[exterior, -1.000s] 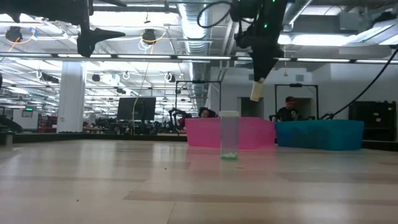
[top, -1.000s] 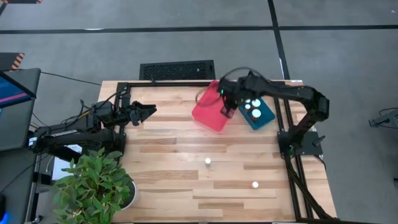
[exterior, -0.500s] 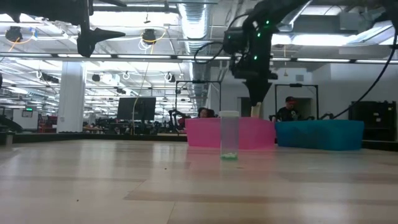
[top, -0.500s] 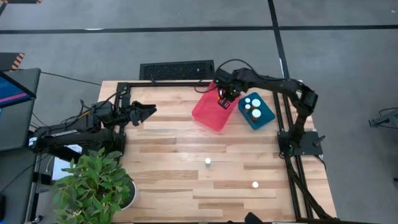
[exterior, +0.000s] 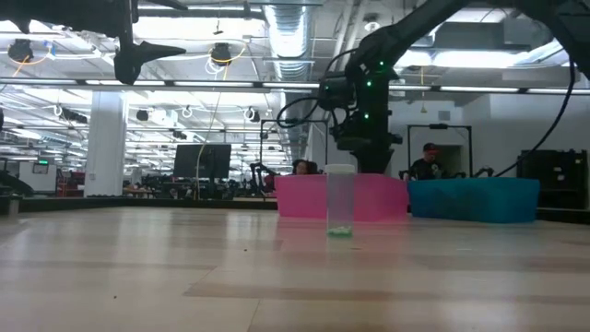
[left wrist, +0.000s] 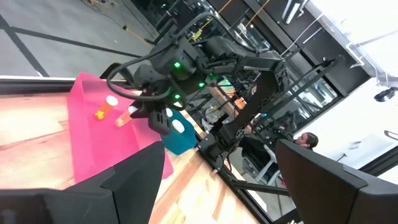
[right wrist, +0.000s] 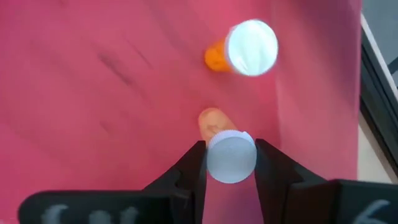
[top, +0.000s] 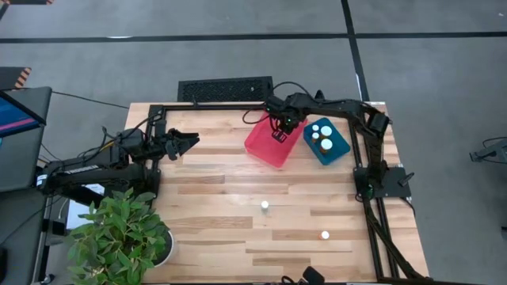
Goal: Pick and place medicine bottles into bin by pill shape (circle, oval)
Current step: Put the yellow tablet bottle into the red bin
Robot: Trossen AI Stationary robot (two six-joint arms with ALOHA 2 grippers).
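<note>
Inside the pink bin (top: 273,141), at about 1 o'clock from the worktop's (top: 214,214) middle, your right pincer (right wrist: 230,163) is clamping an orange-bodied bottle (right wrist: 229,152) by its white cap, one finger (right wrist: 186,171) on each side. Just beyond it, a second orange bottle (right wrist: 245,50) with a white cap is standing on the pink floor, apart from the held one. The left wrist view is showing both orange bottles in that bin, with the right arm (left wrist: 205,59) reaching down over them.

Right beside the pink bin, at its 3 o'clock, the teal bin (top: 339,147) is holding four white-capped bottles (top: 321,134). Two more bottles are standing out on the bare wood: one (top: 265,206) just to the 6 o'clock side of centre, another (top: 325,234) further toward 4 o'clock. In the low view you are seeing a clear bottle (exterior: 339,199) upright in front of the pink bin.

Your left pincer (top: 190,141) is waiting at 9 o'clock, raised above the wood, its fingers (left wrist: 127,186) standing apart. A potted plant (top: 119,233) is sitting at 8 o'clock.
</note>
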